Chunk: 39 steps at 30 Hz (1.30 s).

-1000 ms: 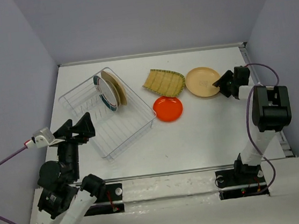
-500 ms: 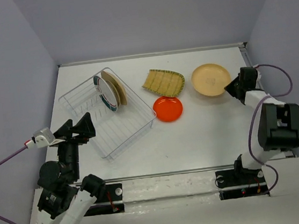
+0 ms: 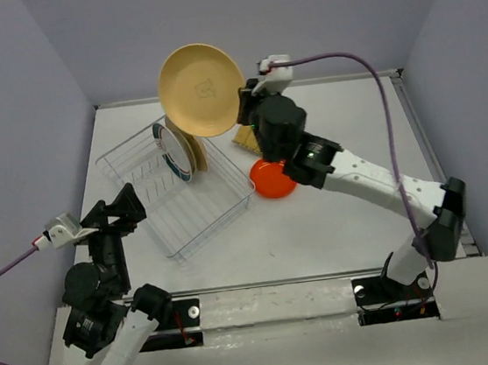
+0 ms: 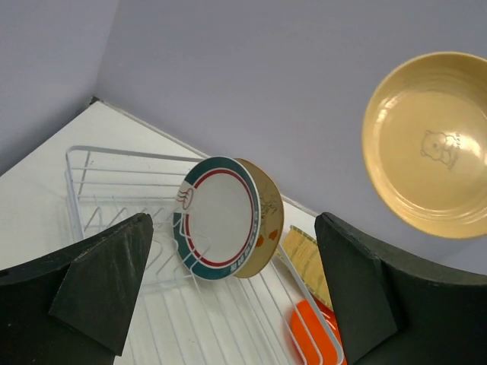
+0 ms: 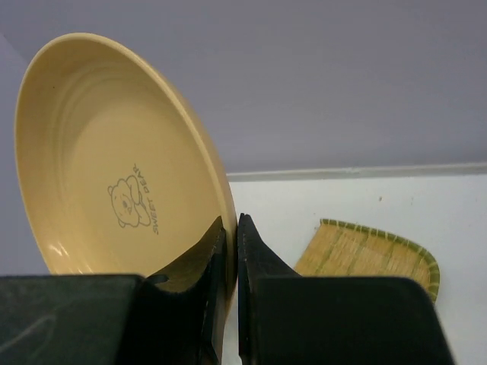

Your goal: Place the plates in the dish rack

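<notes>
My right gripper [image 3: 245,103] is shut on the rim of the tan round plate [image 3: 202,89], which stands on edge in the air above the far end of the dish rack [image 3: 205,211]. From the right wrist, the fingers [image 5: 232,228] pinch the tan plate [image 5: 114,160], which has a bear print. Two plates stand in the rack: the teal-rimmed white one [image 3: 173,153] and a cream one [image 3: 194,144] behind it. The orange-red plate [image 3: 272,179] and the fan-shaped plate [image 5: 365,255] lie on the table right of the rack. My left gripper [image 3: 116,207] is open at the rack's near-left corner, holding nothing.
Grey walls enclose the white table [image 3: 353,214] on three sides. The right arm stretches diagonally over the table's middle, covering part of the orange-red plate. In the left wrist view the rack's wire dividers [image 4: 114,190] lie directly ahead.
The right gripper shut on the tan plate at the table's right, lifted it and swung it left to above the rack, tipping it on edge. The left arm barely moved.
</notes>
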Motion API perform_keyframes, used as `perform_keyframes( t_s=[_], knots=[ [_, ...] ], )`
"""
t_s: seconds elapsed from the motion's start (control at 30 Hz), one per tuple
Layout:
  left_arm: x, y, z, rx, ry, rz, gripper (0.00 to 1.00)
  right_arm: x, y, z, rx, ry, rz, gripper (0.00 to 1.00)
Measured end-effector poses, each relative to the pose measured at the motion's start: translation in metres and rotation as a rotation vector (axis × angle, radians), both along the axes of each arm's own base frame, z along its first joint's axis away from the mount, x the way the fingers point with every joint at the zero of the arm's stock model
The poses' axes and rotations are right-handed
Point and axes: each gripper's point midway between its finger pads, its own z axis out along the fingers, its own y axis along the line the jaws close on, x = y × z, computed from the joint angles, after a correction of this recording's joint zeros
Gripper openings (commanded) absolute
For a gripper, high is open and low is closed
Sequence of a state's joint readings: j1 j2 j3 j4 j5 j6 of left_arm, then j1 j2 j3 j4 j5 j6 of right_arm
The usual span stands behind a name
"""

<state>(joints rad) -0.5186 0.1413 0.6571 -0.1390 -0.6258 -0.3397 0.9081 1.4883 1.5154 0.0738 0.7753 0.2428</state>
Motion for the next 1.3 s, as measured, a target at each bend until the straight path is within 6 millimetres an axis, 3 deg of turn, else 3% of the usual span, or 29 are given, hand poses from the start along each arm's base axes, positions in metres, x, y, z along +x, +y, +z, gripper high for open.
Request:
perform_keyframes(
  t_s=[0.1, 0.23, 0.33, 0.47, 0.57, 0.67, 0.9, 1.3],
  knots=[
    [-0.001, 0.012, -0.004, -0.018, 0.015, 0.064, 0.99, 0.001, 0.068, 0.014, -0.123, -0.069, -0.023, 0.07],
    [-0.006, 0.026, -0.007, -0.049, 0.021, 0.134, 0.99, -0.002, 0.144, -0.004, -0.300, -0.129, -0.077, 0.07],
    [-0.012, 0.038, -0.009, -0.087, 0.017, 0.188, 0.99, -0.002, 0.186, -0.020, -0.411, -0.181, -0.154, 0.07],
    [-0.017, 0.045, -0.009, -0.114, 0.009, 0.217, 0.99, -0.006, 0.227, -0.065, -0.542, -0.204, -0.185, 0.07],
    [-0.021, 0.049, -0.007, -0.132, 0.000, 0.229, 0.99, -0.004, 0.238, -0.102, -0.625, -0.176, -0.168, 0.07],
    [-0.024, 0.052, -0.006, -0.146, -0.006, 0.239, 0.99, -0.001, 0.241, -0.122, -0.662, -0.151, -0.152, 0.07],
    [-0.024, 0.052, -0.007, -0.148, -0.003, 0.238, 0.99, 0.006, 0.239, -0.119, -0.619, -0.166, -0.188, 0.07],
    [-0.022, 0.047, -0.007, -0.143, -0.005, 0.211, 0.99, 0.033, 0.232, -0.151, -0.645, -0.146, -0.219, 0.07]
  ],
)
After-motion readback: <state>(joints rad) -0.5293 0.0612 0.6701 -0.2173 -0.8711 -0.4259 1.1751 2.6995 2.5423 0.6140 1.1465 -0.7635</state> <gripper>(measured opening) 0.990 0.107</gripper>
